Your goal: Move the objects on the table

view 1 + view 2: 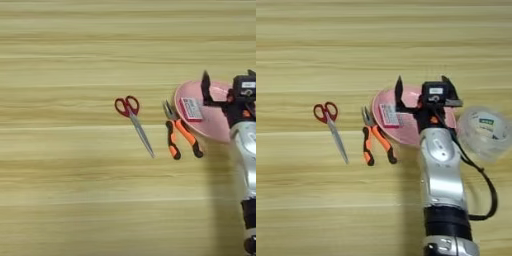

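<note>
While the tool (422, 85) hangs spread and empty, the shallow pink plate (387, 99) bears a pink-and-white piece (388, 114).

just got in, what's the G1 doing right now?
Its right gripper, two black fingers spread open, hovers over the shallow oval pink plate, holding nothing. A small pink-and-white rectangular piece lies on the plate. Orange-and-black-handled pliers and red-handled scissors lie to the plate's left on the wooden table, a clear wide tape roll to its right.
</note>
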Robot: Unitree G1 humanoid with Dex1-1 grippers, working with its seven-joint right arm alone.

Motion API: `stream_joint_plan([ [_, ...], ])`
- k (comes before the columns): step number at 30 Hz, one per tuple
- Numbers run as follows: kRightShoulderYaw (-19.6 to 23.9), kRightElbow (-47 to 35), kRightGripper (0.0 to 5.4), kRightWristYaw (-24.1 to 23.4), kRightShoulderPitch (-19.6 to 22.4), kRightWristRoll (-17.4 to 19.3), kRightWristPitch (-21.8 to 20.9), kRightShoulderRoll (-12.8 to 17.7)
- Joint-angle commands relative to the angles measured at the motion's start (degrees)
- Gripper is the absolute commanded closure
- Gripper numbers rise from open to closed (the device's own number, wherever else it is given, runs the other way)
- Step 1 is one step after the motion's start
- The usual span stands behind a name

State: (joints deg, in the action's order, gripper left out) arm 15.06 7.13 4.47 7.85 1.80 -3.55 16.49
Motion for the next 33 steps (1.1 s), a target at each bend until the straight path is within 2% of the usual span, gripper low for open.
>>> stream_joint_plan([
  [1,1.81,-5.52,0.03,1.09,-0.34,-1.54,1.99,5.42],
  [8,4.29,-7.69,0.03,4.95,-4.31,-2.05,9.55,11.12],
  [12,4.57,-9.81,0.03,10.49,-6.86,-1.20,15.63,14.76],
  [14,5.23,-10.53,0.03,11.81,-7.39,-1.54,17.49,16.35],
  [24,12.22,-14.44,0.03,19.24,-7.24,0.48,23.52,25.09],
  [33,14.45,-13.44,0.03,27.83,-8.32,1.15,26.45,32.04],
])
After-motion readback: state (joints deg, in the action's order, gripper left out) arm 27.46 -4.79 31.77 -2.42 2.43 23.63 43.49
